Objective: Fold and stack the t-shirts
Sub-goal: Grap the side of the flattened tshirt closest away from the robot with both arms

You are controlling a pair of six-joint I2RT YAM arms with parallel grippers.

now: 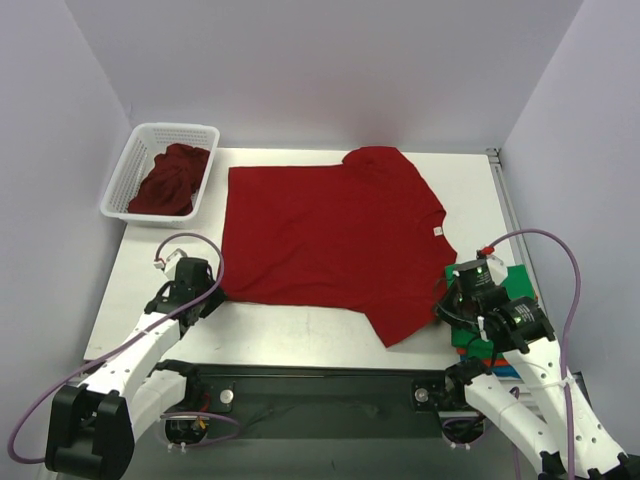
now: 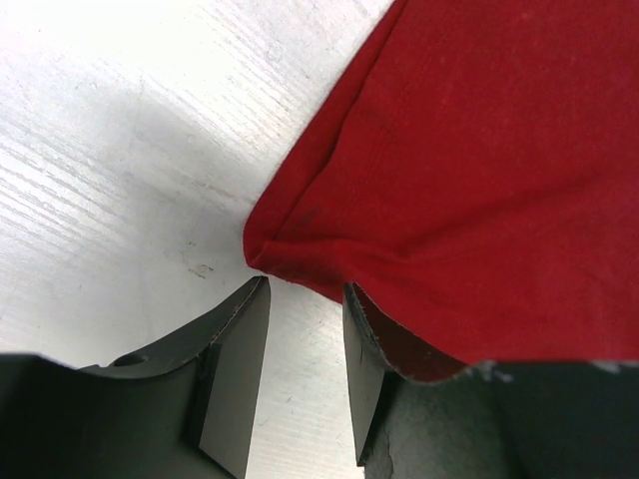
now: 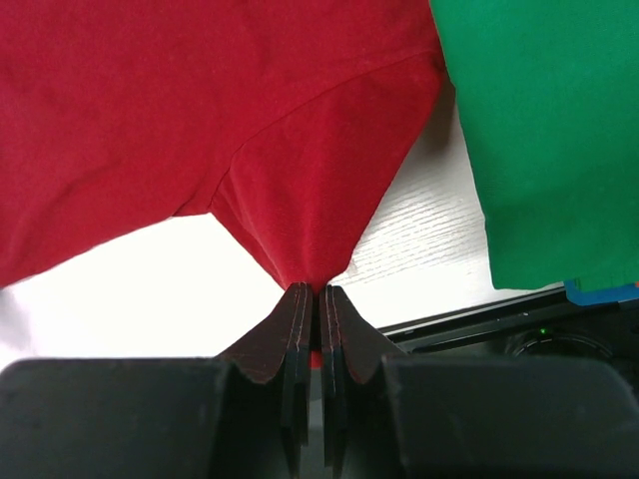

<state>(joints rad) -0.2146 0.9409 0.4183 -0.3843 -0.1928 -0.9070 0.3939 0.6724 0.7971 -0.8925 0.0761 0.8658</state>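
A deep red t-shirt (image 1: 330, 235) lies spread flat across the middle of the table. My left gripper (image 1: 207, 292) stands open at its near left hem corner (image 2: 262, 249). The corner sits just ahead of the fingertips, and the cloth edge passes beneath the right fingertip (image 2: 364, 329). My right gripper (image 1: 447, 300) is shut on the tip of the shirt's near right sleeve (image 3: 310, 210). The cloth is pinched between the pads at the right gripper (image 3: 319, 289). A folded green t-shirt (image 3: 549, 130) lies just to the right of it, partly under the right arm (image 1: 518, 280).
A white lattice basket (image 1: 130, 165) at the back left holds crumpled dark red shirts (image 1: 172, 180). Blue cloth (image 1: 505, 370) peeks from under the green shirt. A black base rail (image 1: 320, 385) runs along the near edge. Walls close in on three sides.
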